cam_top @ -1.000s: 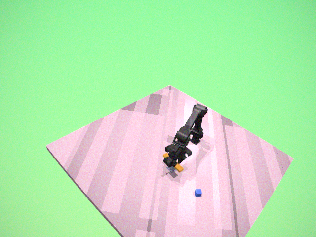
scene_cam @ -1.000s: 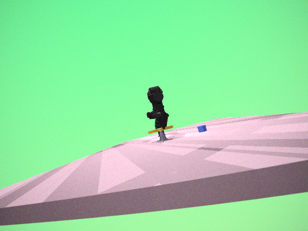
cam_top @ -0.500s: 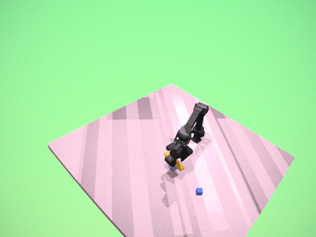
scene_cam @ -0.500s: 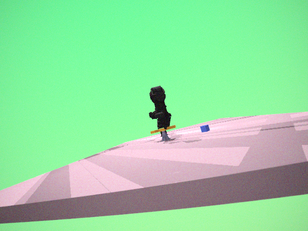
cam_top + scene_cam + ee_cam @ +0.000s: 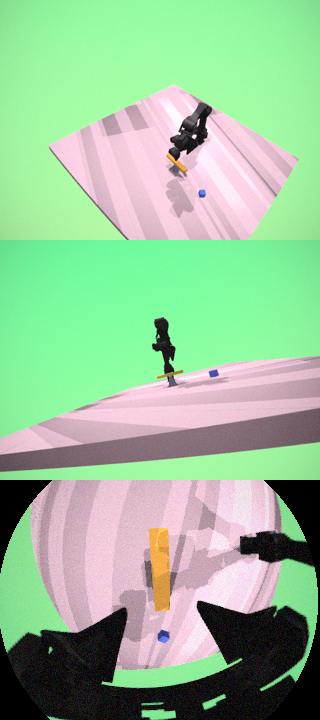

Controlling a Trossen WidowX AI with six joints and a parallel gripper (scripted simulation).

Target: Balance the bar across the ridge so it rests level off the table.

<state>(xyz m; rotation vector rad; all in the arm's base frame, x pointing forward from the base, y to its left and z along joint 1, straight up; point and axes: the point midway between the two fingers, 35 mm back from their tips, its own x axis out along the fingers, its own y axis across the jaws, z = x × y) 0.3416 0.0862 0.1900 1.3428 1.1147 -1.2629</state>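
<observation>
Below your open gripper (image 5: 176, 158) (image 5: 170, 361) (image 5: 163, 607), the orange bar (image 5: 176, 163) (image 5: 170, 374) (image 5: 160, 570) lies across the grey-blue ridge (image 5: 175, 169) (image 5: 172, 382), both ends off the table (image 5: 144, 160) (image 5: 144, 407) (image 5: 100, 540).

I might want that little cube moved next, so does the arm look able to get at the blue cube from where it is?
Probably yes: the gripper is open and nothing visible blocks the blue cube, though whether it's within reach is unclear.

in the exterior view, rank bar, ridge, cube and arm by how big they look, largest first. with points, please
1. arm (image 5: 189, 122) (image 5: 162, 333)
2. bar (image 5: 178, 163) (image 5: 165, 375) (image 5: 160, 570)
Unsure: ridge (image 5: 174, 169) (image 5: 171, 381) and cube (image 5: 202, 193) (image 5: 213, 373) (image 5: 163, 636) look about alike
</observation>
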